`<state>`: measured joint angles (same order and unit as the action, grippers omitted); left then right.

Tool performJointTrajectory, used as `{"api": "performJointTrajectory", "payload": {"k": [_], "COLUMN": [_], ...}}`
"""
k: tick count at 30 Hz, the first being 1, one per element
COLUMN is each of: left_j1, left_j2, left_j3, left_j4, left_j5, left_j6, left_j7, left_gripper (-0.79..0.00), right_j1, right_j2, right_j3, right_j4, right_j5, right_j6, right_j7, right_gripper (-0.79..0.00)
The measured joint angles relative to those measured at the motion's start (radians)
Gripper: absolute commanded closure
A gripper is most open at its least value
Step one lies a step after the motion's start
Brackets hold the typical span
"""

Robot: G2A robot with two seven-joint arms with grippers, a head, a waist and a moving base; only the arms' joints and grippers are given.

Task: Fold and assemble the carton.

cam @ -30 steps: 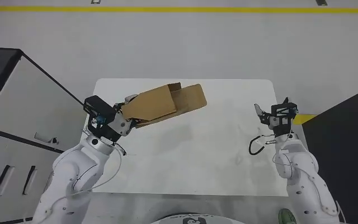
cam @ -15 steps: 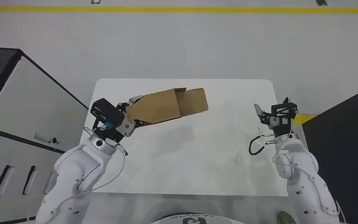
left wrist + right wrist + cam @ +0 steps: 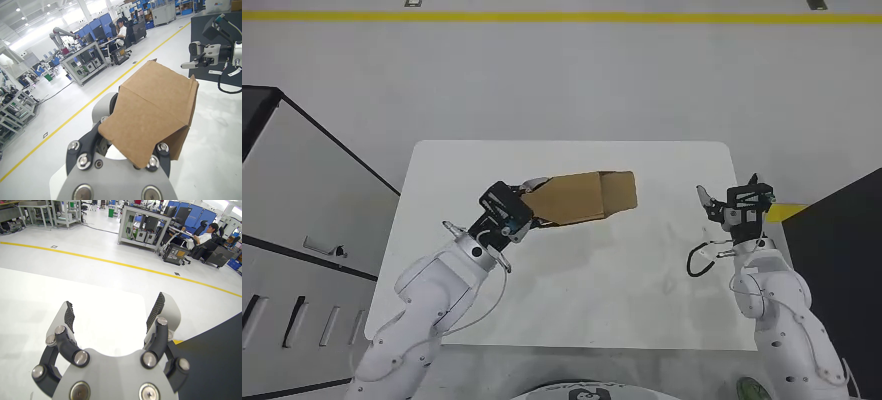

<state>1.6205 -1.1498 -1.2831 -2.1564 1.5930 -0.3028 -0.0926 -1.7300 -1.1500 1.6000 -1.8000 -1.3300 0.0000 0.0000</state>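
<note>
Hanging out in front of the left claw (image 3: 525, 210), a brown cardboard carton (image 3: 582, 197) appears lifted just off the table (image 3: 642, 300). The claw is clamped on a flap at the carton's near end. The rest of the carton juts away from it, partly opened into a sleeve, with its far end open and its flaps not yet folded in.

Over the last second the left arm has swung the carton from the table's far left side in towards the middle, so the open end now points towards the right claw (image 3: 113, 308). That claw has not moved: it waits at the table's right edge, fingers spread apart and holding nothing, well apart from the carton. This looks like a move to bring the carton within reach of both arms; the folding itself seems hardly begun.

The table is plain white. Around it lie a pale floor (image 3: 642, 80) with a yellow line (image 3: 562, 17), dark panels (image 3: 842, 250) at the sides, and a workshop of metal racks (image 3: 83, 62) beyond.
</note>
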Motion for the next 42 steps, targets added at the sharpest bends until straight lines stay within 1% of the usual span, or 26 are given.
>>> {"api": "performJointTrajectory", "payload": {"k": [4,6,9,10,12,16,25,27,31,35,37,42], "left_j1": [-0.002,-0.014,-0.030,-0.032,-0.025,-0.010,-0.010,-0.012,-0.002,0.014,0.016,0.021], "left_j2": [0.001,0.002,0.008,0.011,0.014,0.018,0.018,0.020,0.028,0.033,0.035,0.038], "left_j3": [-0.002,0.000,0.004,0.006,0.008,-0.010,-0.011,-0.014,-0.043,-0.082,-0.097,-0.113], "left_j4": [0.002,0.006,0.023,0.025,0.026,0.035,0.037,0.046,0.090,0.142,0.162,0.187], "left_j5": [0.008,0.056,0.183,0.253,0.337,0.383,0.386,0.409,0.440,0.379,0.363,0.318], "left_j6": [0.000,-0.005,-0.005,-0.003,0.016,0.043,0.044,0.045,0.047,0.046,0.039,0.012], "left_j7": [-0.002,0.016,0.074,0.096,0.140,0.215,0.218,0.223,0.350,0.481,0.521,0.579], "left_gripper": [0.000,0.000,0.000,0.000,0.000,0.000,0.000,0.000,0.000,0.000,0.000,0.000], "right_j1": [0.000,0.000,0.000,0.000,0.000,0.000,0.000,0.000,0.000,0.000,0.000,0.000], "right_j2": [0.000,0.000,0.000,0.000,0.000,0.000,0.000,0.000,0.000,0.000,0.000,0.000], "right_j3": [0.000,0.000,0.000,0.000,0.000,0.000,0.000,0.000,0.000,0.000,0.000,0.000], "right_j4": [0.000,0.000,0.000,0.000,0.000,0.000,0.000,0.000,0.000,0.000,0.000,0.000], "right_j5": [0.000,0.000,0.000,0.000,0.000,0.000,0.000,0.000,0.000,0.000,0.000,0.000], "right_j6": [0.000,0.000,0.000,0.000,0.000,0.000,0.000,0.000,0.000,0.000,0.000,0.000], "right_j7": [0.000,0.000,0.000,0.000,0.000,0.000,0.000,0.000,0.000,0.000,0.000,0.000], "right_gripper": [-0.785,-0.785,-0.785,-0.785,-0.785,-0.785,-0.785,-0.785,-0.785,-0.785,-0.785,-0.785]}}
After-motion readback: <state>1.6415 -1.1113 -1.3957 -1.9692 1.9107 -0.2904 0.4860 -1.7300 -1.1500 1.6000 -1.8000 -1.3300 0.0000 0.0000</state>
